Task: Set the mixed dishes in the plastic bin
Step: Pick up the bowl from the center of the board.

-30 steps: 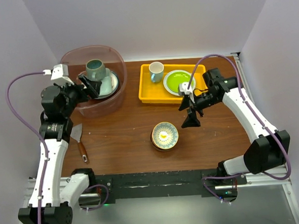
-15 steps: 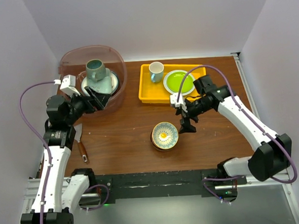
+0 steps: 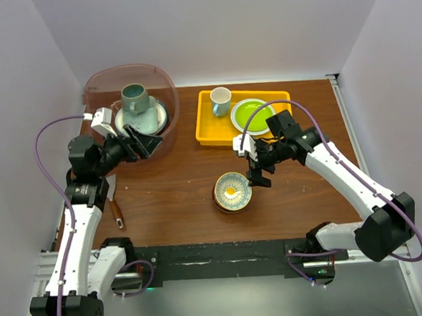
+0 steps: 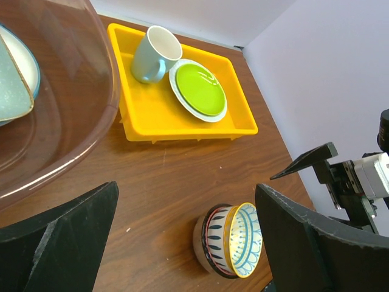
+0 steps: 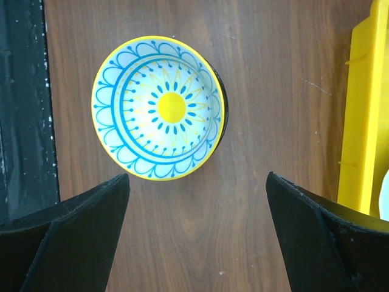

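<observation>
Just to the left of my right claw [image 3: 258,173], and a touch nearer my bases, a patterned bowl [image 3: 232,191] sits nested in another, dark-rimmed bowl on the bare desk [image 3: 176,178]. It is blue and yellow inside and striped outside, and as I read it, it is one of the dishes left to put away. My right claw hangs over the desk with its fingers spread wide and nothing between them. From the right wrist camera the bowl lies ahead of my fingertips and off-centre: it crowds toward one finger, leaving open wood on the other side, next to the yellow tray [image 3: 213,133]. That offset is what the pick turns on, so I judge I must slide across until the rim is centred in the gap before I come down. Being round, the bowl has no long axis, so any line across the rim should serve.

My left claw [image 3: 142,142] is also spread and empty. It hovers just beside the near wall of the plastic bin [image 3: 169,85], well apart from the bowl, so the right arm is plainly the nearer one. The bin stands at the far left corner with a teal mug [image 3: 134,98] on stacked plates inside. Any carry therefore runs leftward and away from me, across the open desk.
</observation>
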Controlling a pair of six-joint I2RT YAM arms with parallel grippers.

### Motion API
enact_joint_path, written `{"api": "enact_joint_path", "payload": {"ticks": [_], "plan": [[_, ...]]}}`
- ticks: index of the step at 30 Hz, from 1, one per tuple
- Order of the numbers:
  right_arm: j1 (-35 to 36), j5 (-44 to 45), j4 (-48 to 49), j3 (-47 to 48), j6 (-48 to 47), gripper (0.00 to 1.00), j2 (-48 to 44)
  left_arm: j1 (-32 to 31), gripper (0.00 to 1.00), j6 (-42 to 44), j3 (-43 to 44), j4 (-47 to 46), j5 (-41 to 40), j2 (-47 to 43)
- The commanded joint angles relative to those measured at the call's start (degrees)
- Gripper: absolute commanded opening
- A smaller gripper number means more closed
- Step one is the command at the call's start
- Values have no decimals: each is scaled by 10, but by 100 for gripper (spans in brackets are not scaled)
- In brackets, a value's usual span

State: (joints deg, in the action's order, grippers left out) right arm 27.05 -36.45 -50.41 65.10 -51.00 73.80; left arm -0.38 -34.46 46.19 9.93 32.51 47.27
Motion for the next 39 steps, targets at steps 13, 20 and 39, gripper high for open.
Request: {"api": "enact_joint_path", "payload": {"ticks": [13, 20, 39], "plan": [[37, 81, 40, -7, -2, 98, 1, 4, 100, -19, -8, -28, 28, -5], [52, 105, 41, -4, -18, 98, 5, 4, 100, -20, -8, -25, 29, -7], [94, 136, 40, 23, -45, 98, 27, 4, 100, -15, -10, -18, 30, -9]]}}
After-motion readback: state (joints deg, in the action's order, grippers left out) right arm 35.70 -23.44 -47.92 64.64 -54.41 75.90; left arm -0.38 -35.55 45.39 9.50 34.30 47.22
